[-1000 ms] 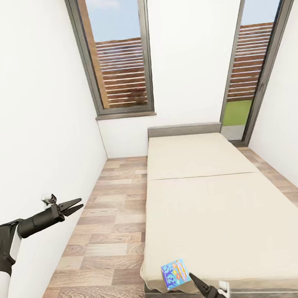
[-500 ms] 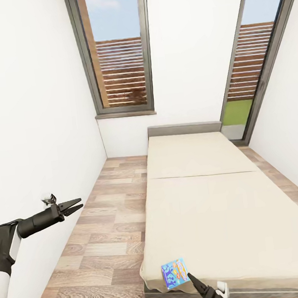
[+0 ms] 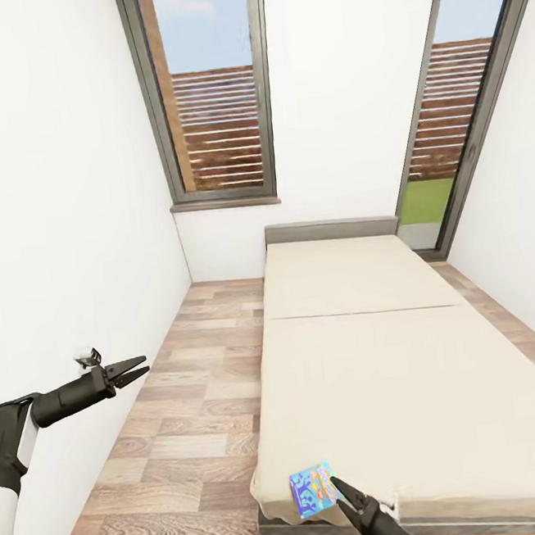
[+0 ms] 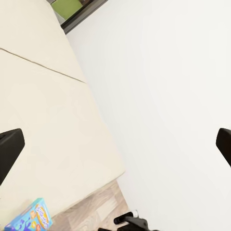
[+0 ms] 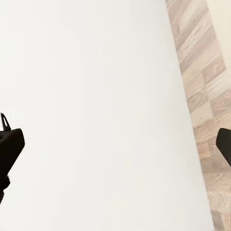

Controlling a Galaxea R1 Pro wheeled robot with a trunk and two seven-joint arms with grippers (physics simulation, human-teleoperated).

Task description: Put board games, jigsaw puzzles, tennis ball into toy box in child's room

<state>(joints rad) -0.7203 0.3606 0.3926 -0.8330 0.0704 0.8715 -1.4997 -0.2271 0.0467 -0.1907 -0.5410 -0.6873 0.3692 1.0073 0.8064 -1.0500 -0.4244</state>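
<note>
A light blue board game (image 3: 312,489) with cartoon art lies flat on the near left corner of the bed (image 3: 394,369). My right gripper (image 3: 344,491) reaches up from the view's bottom edge, open, its tips right beside the game's right edge. The left gripper (image 3: 138,367) hangs open over the floor by the left wall, nothing between its fingers. In the left wrist view the board game (image 4: 30,219) sits at the mattress (image 4: 43,110) corner. The table, toy box, jigsaw puzzles and tennis ball are out of view.
A wood-plank floor strip (image 3: 183,408) runs between the white left wall (image 3: 59,240) and the bed. Two tall windows (image 3: 216,92) stand at the far end. The right wrist view looks at white wall (image 5: 96,115) and floor planks (image 5: 207,96).
My right gripper has crept forward and up, closer to the board game's edge. The left arm and the game have stayed put.
</note>
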